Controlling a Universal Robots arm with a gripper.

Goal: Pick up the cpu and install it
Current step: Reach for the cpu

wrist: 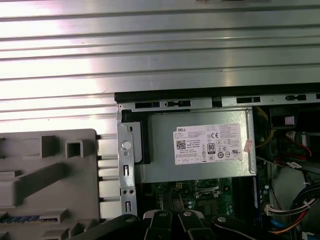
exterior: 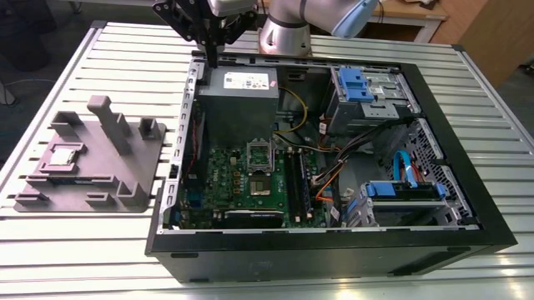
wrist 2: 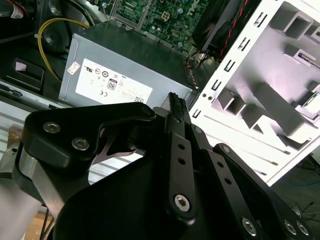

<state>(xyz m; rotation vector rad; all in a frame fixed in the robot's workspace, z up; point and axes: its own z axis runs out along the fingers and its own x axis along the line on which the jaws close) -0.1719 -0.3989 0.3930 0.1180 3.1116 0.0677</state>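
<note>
The cpu (exterior: 65,154), a small silvery-beige square, lies in a recess of the grey plastic tray (exterior: 92,187) at the exterior view's left. The silver socket frame (exterior: 260,154) sits on the green motherboard (exterior: 242,181) inside the open computer case (exterior: 434,125). My gripper (exterior: 211,57) hangs above the case's far wall, over the power supply (exterior: 237,94), well away from the cpu. Its black fingers (wrist 2: 175,107) are shut together with nothing between them. Both wrist views look down on the power supply (wrist: 200,150) and a part of the tray (wrist: 50,175).
The case holds blue drive cages (exterior: 363,87), black memory sticks (exterior: 294,184) beside the socket, and loose orange and blue cables (exterior: 334,175). Tall posts (exterior: 112,125) stand up from the tray. Everything rests on a ribbed metal table (exterior: 84,250).
</note>
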